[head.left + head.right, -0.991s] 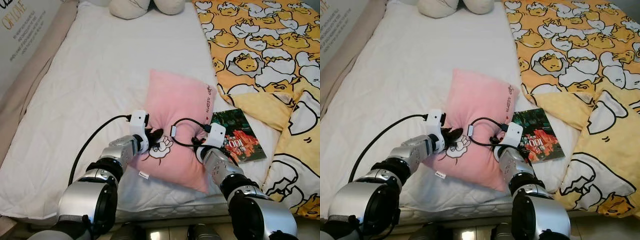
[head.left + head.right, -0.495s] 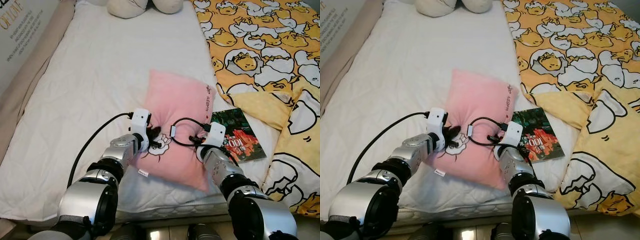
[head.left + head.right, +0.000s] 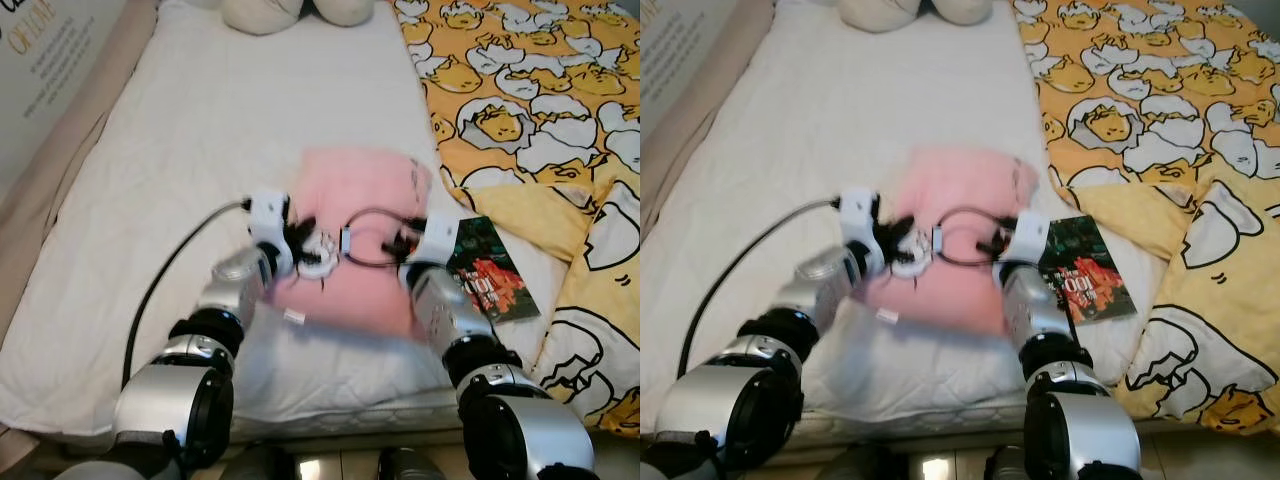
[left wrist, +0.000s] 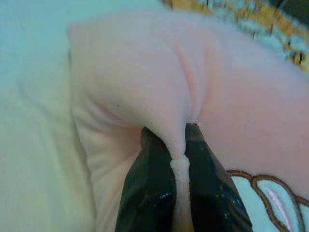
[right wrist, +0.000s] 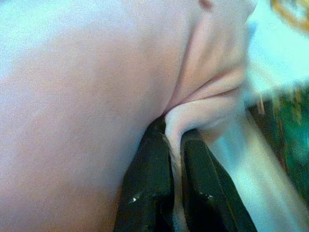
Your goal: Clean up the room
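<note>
A pink pillow (image 3: 360, 200) with a white cartoon patch lies on the white mattress (image 3: 200, 130), blurred by motion. My left gripper (image 3: 303, 234) is shut on a fold of the pillow's left side; its black fingers (image 4: 149, 193) pinch the pink fabric (image 4: 177, 145). My right gripper (image 3: 400, 240) is shut on the pillow's right edge, and its fingers (image 5: 149, 193) clamp a pink fold (image 5: 176, 140). The pillow's near part looks raised off the mattress between both arms.
A dark green book (image 3: 485, 275) lies on the mattress just right of the pillow. A yellow patterned blanket (image 3: 530, 90) covers the right side. Cream pillows (image 3: 285, 10) sit at the head of the bed. A beige wall edge (image 3: 50, 150) runs along the left.
Both grippers have moved upward with the pillow held between them, and the pillow now blurs. The camera has shifted slightly.
</note>
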